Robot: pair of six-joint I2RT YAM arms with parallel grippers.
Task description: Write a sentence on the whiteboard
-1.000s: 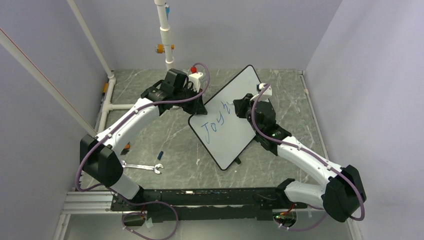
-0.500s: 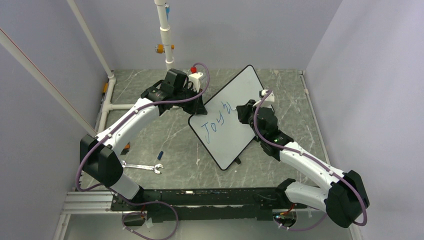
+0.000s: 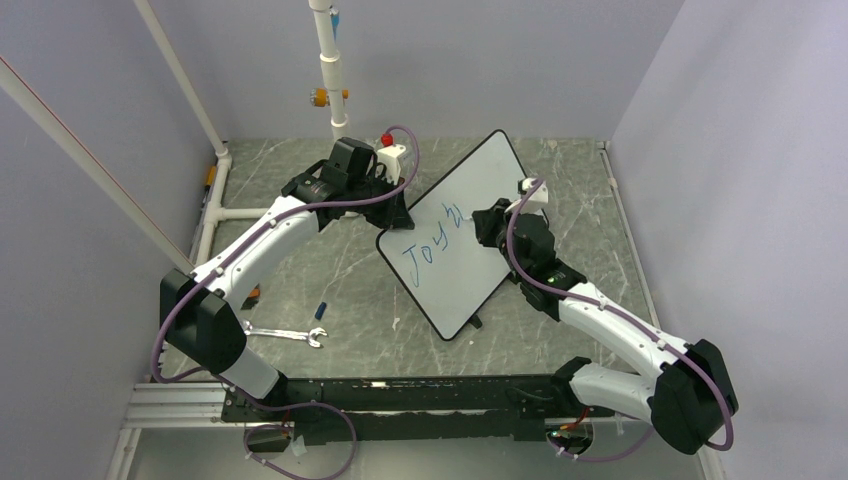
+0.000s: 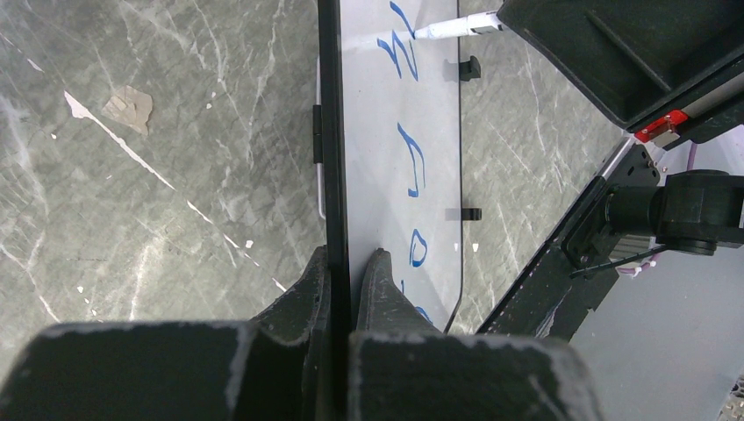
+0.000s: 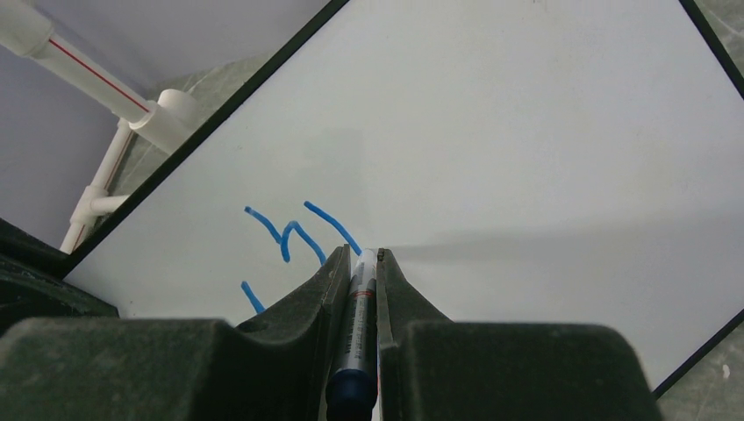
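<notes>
- The whiteboard [image 3: 455, 240] stands tilted across the middle of the table [image 3: 340, 275], a wall between the left and right halves.
- The left gripper [image 4: 348, 256] is clamped on the board's left edge, and its arm fills the back left.
- The right gripper [image 5: 363, 254], closed on a marker [image 5: 358, 324], has the tip at the board's face. Its arm bars the right front.
- Bare tabletop lies left of the board, with a wrench [image 3: 283, 333] and a small blue piece [image 3: 320, 308] near the front.
- A white pipe post [image 3: 331, 80] stands at the back.
- A strip of table runs between the board and the right wall [image 3: 720, 150].
</notes>
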